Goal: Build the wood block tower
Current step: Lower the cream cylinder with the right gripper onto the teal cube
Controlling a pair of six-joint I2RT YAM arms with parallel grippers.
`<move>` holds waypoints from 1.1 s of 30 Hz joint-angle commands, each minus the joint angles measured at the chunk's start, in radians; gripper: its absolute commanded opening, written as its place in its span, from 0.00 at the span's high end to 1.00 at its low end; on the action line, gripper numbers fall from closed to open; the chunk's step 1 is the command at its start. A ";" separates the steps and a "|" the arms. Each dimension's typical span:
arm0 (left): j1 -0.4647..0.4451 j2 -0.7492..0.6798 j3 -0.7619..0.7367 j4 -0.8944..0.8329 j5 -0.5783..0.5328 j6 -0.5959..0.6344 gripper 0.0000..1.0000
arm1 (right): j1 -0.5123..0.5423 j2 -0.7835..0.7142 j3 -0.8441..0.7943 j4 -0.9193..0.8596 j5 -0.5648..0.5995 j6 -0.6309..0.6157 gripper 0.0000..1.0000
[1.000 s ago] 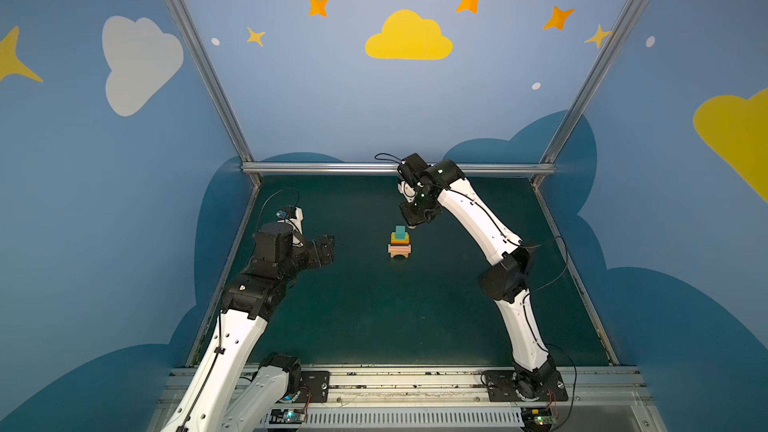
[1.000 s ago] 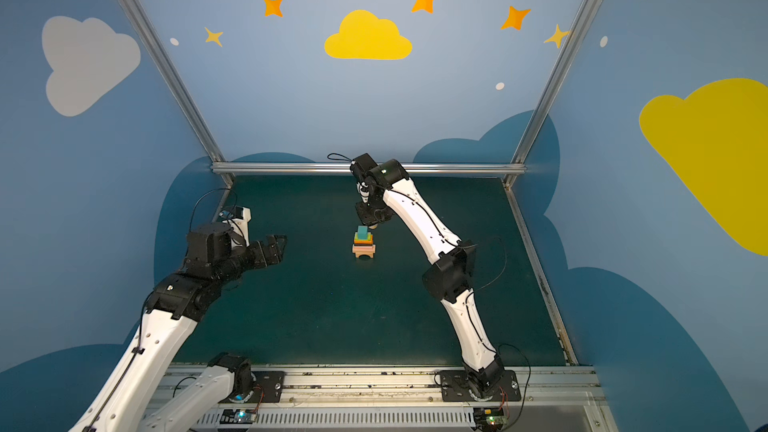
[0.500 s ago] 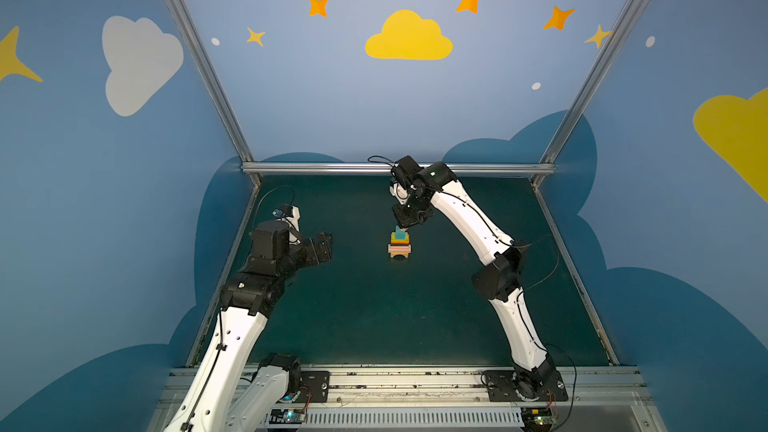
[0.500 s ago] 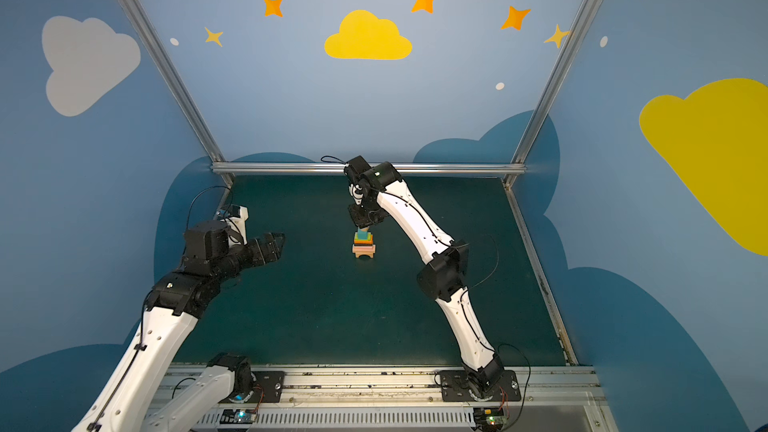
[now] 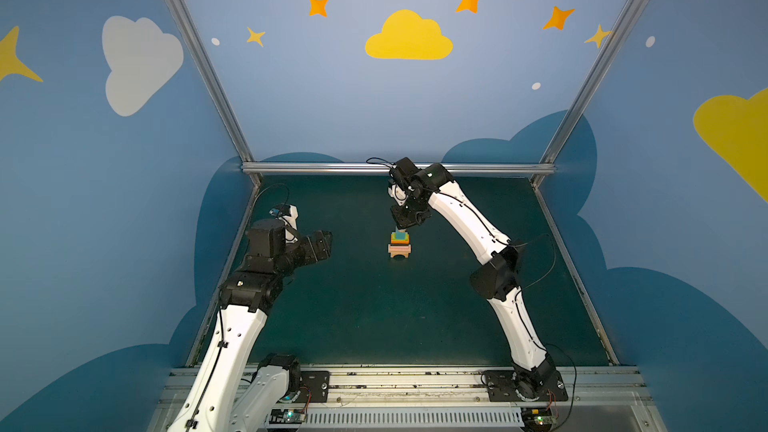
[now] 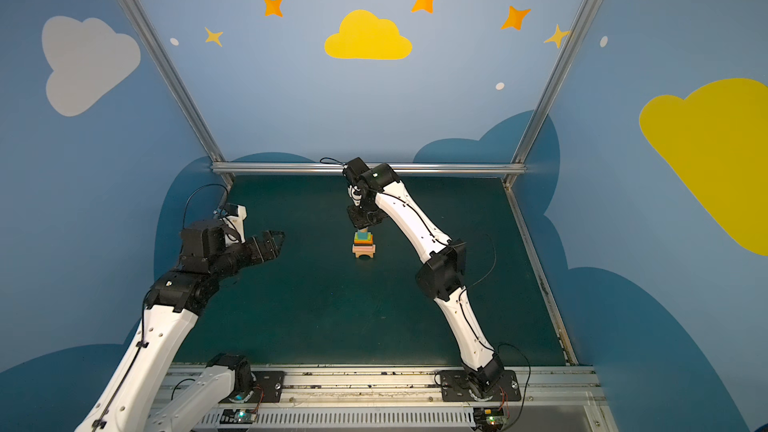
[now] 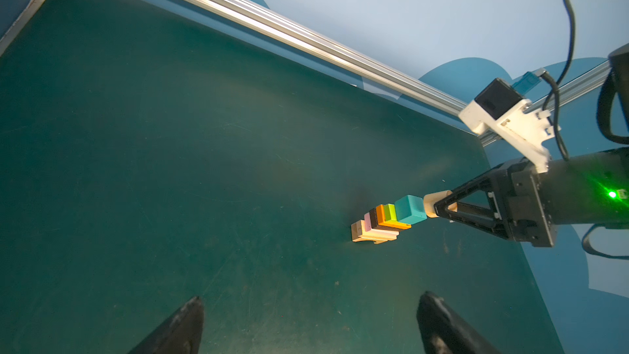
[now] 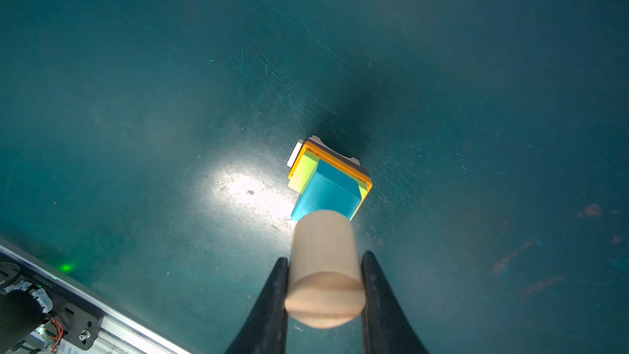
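The wood block tower [image 5: 400,246] [image 6: 364,248] stands mid-mat: tan arch at the bottom, then pink, dark brown, orange and lime green bricks, with the teal cube [image 7: 410,209] [image 8: 328,189] on top. My right gripper [image 5: 401,225] [image 6: 364,225] [image 8: 325,260] hangs straight over it, shut on the tan short cylinder [image 8: 323,267] [image 7: 433,203]. The cylinder's lower end sits at the cube's top face; I cannot tell whether they touch. My left gripper [image 5: 326,243] [image 6: 277,239] [image 7: 311,299] is open and holds nothing, well to the left of the tower and pointing at it.
The dark green mat [image 5: 374,305] is bounded by an aluminium rail [image 5: 332,168] at the back and blue walls on both sides. The right arm's forearm [image 5: 465,218] slopes down to the right of the tower.
The right gripper has carried the cylinder left and down until it is over the teal cube. The left arm has barely shifted.
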 commanded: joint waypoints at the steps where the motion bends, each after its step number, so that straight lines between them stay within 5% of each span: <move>1: 0.009 -0.001 -0.010 0.029 0.021 -0.007 0.03 | 0.006 0.021 0.030 0.004 -0.004 0.009 0.74; 33: 0.019 0.002 -0.013 0.035 0.044 -0.009 0.03 | -0.001 0.034 0.030 0.014 0.011 0.018 0.71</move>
